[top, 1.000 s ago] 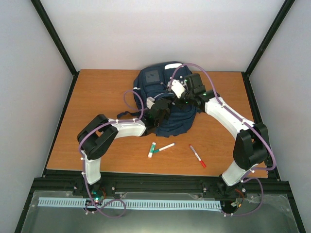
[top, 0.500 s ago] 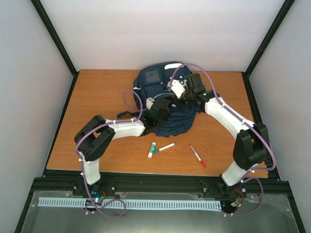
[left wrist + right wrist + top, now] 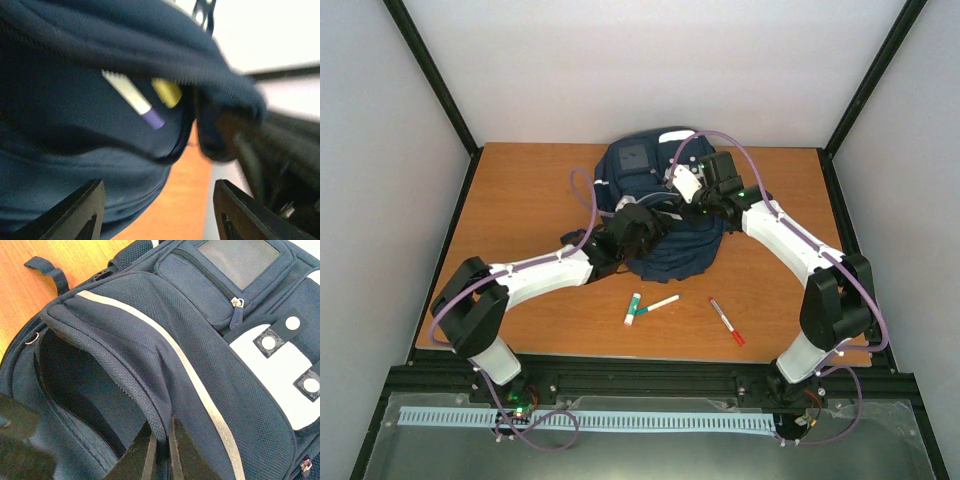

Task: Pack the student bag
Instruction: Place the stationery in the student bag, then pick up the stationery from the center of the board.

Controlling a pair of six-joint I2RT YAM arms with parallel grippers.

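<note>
The student bag (image 3: 672, 252), navy with pale stripes, lies at the table's back centre with its main compartment gaping. My right gripper (image 3: 161, 441) is shut on the zipper edge of the student bag's (image 3: 200, 355) top flap and holds it up. My left gripper (image 3: 157, 194) is open and empty just outside the mouth, over the bag's (image 3: 75, 160) lower lip. Inside lie a white marker with a purple cap (image 3: 132, 99) and a yellow-ended item (image 3: 166, 91). In the top view the left gripper (image 3: 638, 228) sits at the bag's near left side and the right gripper (image 3: 688, 207) over its middle.
On the wooden table (image 3: 520, 200) in front of the bag lie a green-capped marker (image 3: 632, 308), a thin white pen (image 3: 660, 303) and a red pen (image 3: 726, 321). A loose dark strap (image 3: 47, 269) trails off the bag. Black frame posts and white walls ring the table.
My left jaws have opened wider. The left arm's elbow has swung down and to the left, stretching the arm out. The right gripper and the flap have not moved.
</note>
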